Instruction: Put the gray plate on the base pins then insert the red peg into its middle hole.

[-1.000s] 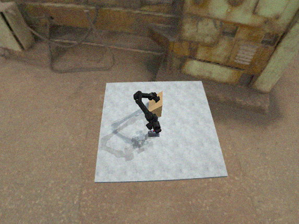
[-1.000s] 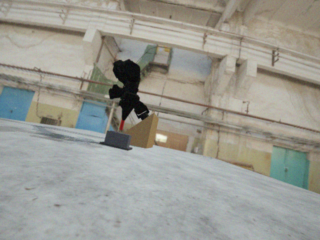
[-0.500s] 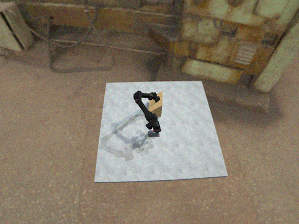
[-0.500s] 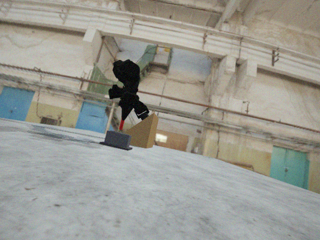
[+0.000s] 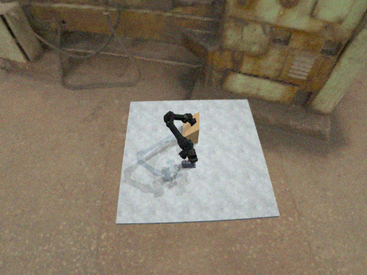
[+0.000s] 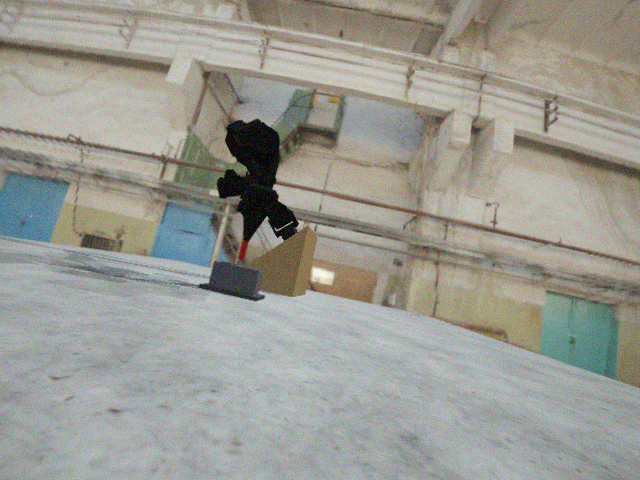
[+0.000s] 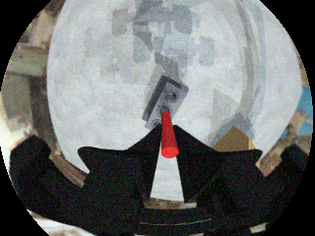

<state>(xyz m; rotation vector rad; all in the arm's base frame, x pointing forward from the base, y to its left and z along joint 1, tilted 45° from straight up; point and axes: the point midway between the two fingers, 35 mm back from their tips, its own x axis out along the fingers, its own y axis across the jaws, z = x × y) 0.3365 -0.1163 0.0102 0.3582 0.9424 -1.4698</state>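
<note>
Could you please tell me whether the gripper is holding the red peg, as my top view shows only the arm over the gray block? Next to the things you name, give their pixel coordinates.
Observer: Yes, the exterior view shows the red peg (image 5: 189,160) (image 6: 242,250) (image 7: 168,137) pointing down from the fingertips of the gripper (image 5: 189,158) (image 6: 245,239) (image 7: 167,128).
Operator: Thank you. Which opening is it near?
Observer: In the wrist view, its far end overlaps the middle of three openings in the gray block (image 5: 188,165) (image 6: 235,277) (image 7: 176,104).
Operator: Is the block lying flat?
Observer: The exterior view shows it level along its dark bottom flange (image 6: 231,292); I can't tell whether the peg's tip has entered.
</note>
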